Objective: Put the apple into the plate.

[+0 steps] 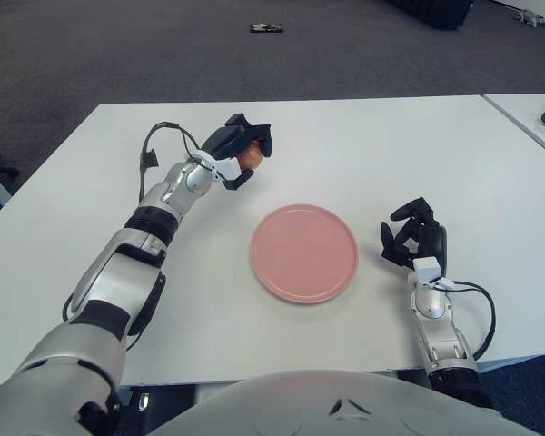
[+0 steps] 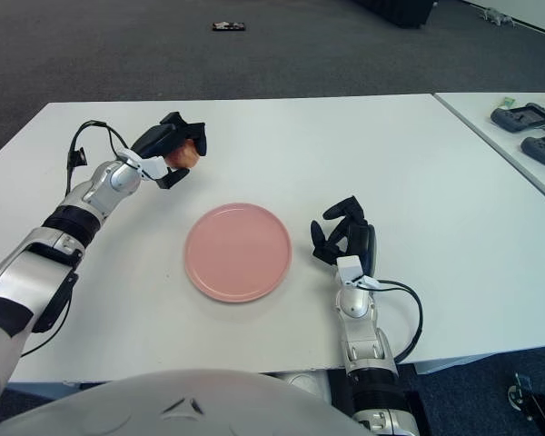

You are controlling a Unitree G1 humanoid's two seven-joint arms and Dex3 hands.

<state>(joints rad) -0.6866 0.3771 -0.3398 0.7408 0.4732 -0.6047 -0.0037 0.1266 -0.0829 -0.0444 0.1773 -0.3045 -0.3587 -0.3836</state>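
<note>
One apple (image 1: 249, 157), one pink plate (image 1: 304, 252), one white table (image 1: 391, 145). Two robot hands: left hand (image 1: 239, 149), right hand (image 1: 415, 243). Two dark devices (image 2: 533, 131) on the neighbouring table.
</note>
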